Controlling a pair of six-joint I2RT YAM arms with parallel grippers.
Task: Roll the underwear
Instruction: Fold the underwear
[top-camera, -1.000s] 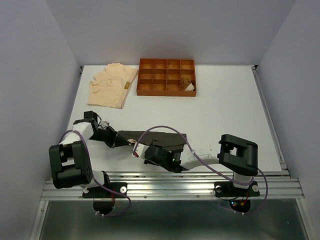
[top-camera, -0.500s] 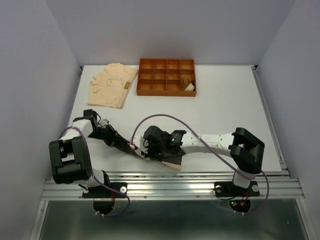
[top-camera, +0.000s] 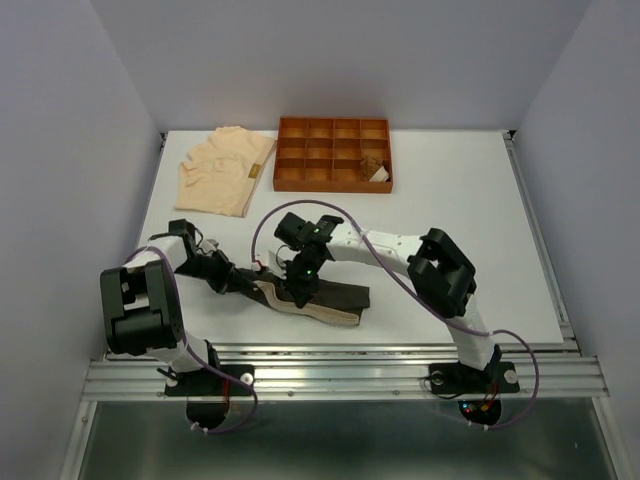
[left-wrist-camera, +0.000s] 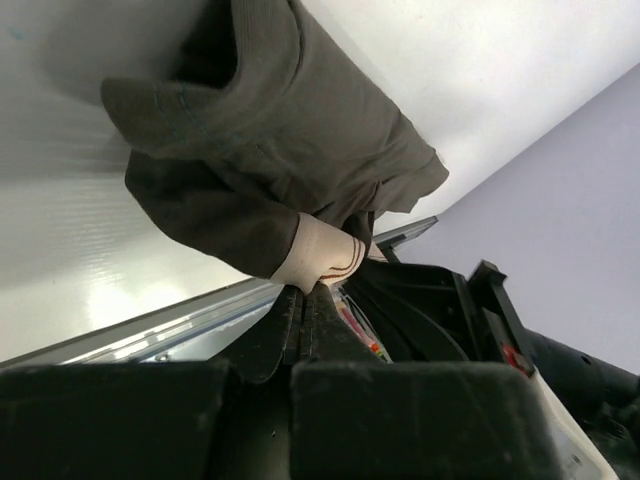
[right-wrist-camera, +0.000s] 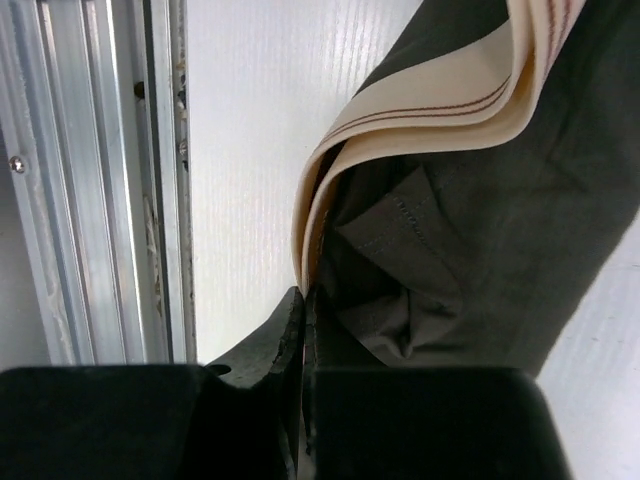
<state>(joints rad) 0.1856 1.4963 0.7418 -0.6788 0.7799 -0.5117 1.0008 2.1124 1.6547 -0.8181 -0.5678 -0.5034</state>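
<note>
A dark grey-brown underwear (top-camera: 335, 297) with a cream striped waistband lies bunched near the table's front edge. My left gripper (top-camera: 245, 285) is shut on its left end, pinching the cream waistband (left-wrist-camera: 320, 250) below the dark fabric (left-wrist-camera: 280, 150). My right gripper (top-camera: 298, 291) points down onto the garment's left-middle and is shut on the waistband edge (right-wrist-camera: 330, 210) beside the dark fabric (right-wrist-camera: 480, 230). A pale peach underwear (top-camera: 220, 170) lies flat at the back left. A small brownish rolled piece (top-camera: 375, 168) sits in a tray compartment.
The orange-brown grid tray (top-camera: 333, 183) stands at the back centre. The aluminium rail (top-camera: 340, 352) runs along the table's front edge, close to the garment, and shows in the right wrist view (right-wrist-camera: 90, 180). The right arm arches over the garment from the right.
My right gripper has turned and risen a little, and the cream waistband now lies along the near side. The left gripper has barely moved.
</note>
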